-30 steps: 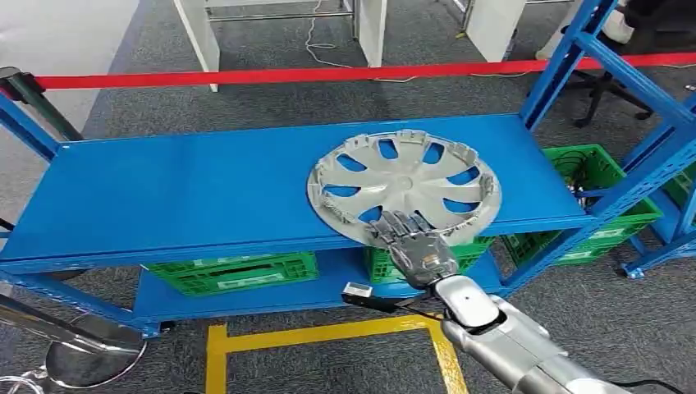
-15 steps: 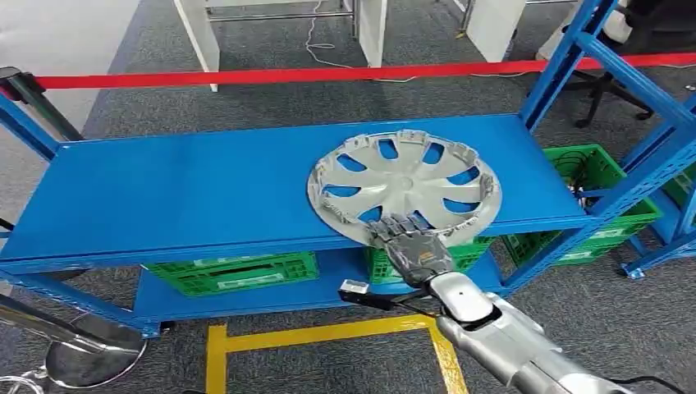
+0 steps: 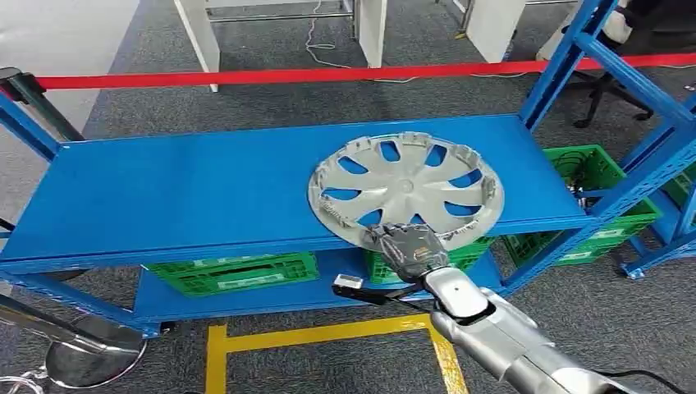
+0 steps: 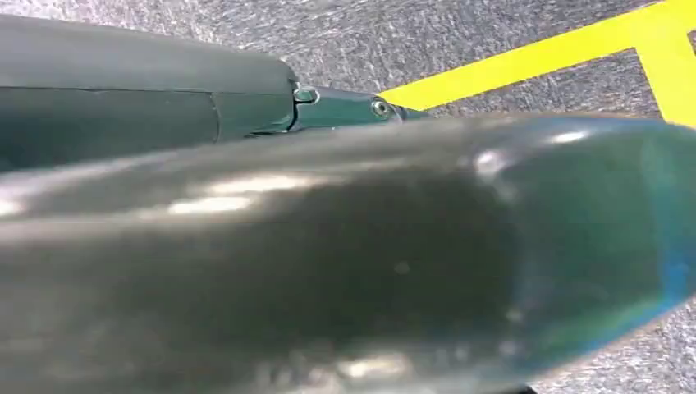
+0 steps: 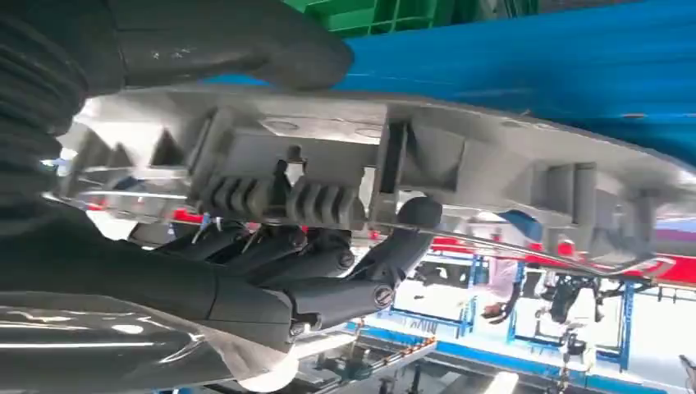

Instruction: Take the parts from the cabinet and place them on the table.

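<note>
Gripping the near rim of the silver hubcap [image 3: 405,188], the right hand [image 3: 408,245] is reaching in at the head view's five o'clock, its fingers curled over the edge that overhangs the front lip of the blue shelf [image 3: 164,189]. The hubcap is lying flat, just right of the picture's centre, with the shelf's bare deck stretching toward nine o'clock. Green crates [image 3: 234,272] are sitting on the lower tier, a red barrier tape [image 3: 246,76] is crossing at twelve o'clock, and yellow floor tape [image 3: 320,332] is marking the carpet near the robot. By my reading the task is only beginning — the part is grasped but not lifted off, and the carry and the set-down on a table are all left to do.

Turning to the left wrist view, a dark blurred body part is crowding the frame, with a strip of yellow tape [image 4: 525,70] on grey carpet at one o'clock; the left hand's state I cannot tell.

Closing in, the right wrist view is giving what the head view cannot — the hubcap's ribbed underside [image 5: 345,164], the grey thumb [image 5: 238,41] pressing on one face of the rim and the dark fingers [image 5: 328,279] hooking around the other.
</note>
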Tool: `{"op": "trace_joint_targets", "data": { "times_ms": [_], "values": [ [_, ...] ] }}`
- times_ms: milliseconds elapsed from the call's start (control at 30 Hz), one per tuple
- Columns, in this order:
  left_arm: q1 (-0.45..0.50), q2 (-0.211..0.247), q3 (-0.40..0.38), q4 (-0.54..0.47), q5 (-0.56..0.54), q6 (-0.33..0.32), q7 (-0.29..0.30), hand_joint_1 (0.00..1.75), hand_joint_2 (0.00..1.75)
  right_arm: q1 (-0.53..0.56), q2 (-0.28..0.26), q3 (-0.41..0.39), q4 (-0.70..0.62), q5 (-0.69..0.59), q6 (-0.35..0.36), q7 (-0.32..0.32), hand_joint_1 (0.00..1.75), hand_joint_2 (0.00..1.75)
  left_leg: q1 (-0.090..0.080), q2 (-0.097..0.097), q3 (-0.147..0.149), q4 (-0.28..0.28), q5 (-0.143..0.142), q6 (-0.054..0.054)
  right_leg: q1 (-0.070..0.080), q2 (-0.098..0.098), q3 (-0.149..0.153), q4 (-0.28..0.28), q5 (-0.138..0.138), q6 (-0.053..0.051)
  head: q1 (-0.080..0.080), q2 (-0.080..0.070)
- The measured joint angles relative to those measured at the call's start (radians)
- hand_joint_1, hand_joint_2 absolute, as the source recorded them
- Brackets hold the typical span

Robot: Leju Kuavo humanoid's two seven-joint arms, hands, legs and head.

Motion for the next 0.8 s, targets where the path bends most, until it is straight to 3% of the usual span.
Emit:
{"op": "trace_joint_targets", "data": {
  "times_ms": [167, 300, 533, 800],
  "values": [
    [0.001, -0.02, 0.029, 0.031, -0.037, -0.032, -0.005, 0.0, 0.0, 0.002, 0.004, 0.0, 0.011, 0.026, -0.039, 0.004, 1.75, 1.75, 0.0, 0.0, 0.0, 0.0, 0.0, 0.0, 0.0, 0.0, 0.0, 0.0, 0.0, 0.0, 0.0, 0.0],
    [-0.001, -0.049, 0.065, 0.08, -0.054, -0.074, -0.031, 0.0, 0.0, 0.011, 0.004, -0.001, 0.022, 0.081, -0.123, 0.018, 1.75, 1.75, 0.0, 0.0, 0.0, 0.0, 0.0, 0.0, 0.0, 0.0, 0.0, 0.0, 0.0, 0.0, 0.001, 0.0],
    [-0.008, -0.085, 0.105, 0.152, -0.081, -0.116, -0.053, 0.0, 0.0, 0.037, 0.004, -0.021, 0.014, 0.134, -0.204, 0.009, 1.75, 1.75, 0.0, 0.0, -0.001, 0.0, 0.0, 0.0, 0.0, 0.0, 0.0, 0.0, 0.0, 0.0, 0.0, 0.0],
    [-0.015, -0.121, 0.158, 0.212, -0.125, -0.14, -0.08, 0.0, 0.0, 0.099, 0.003, -0.047, -0.205, 0.212, -0.237, -0.034, 1.75, 1.75, 0.0, 0.0, -0.001, 0.0, 0.0, 0.0, 0.0, 0.001, -0.001, 0.0, 0.0, 0.0, 0.0, 0.0]
  ]
}}
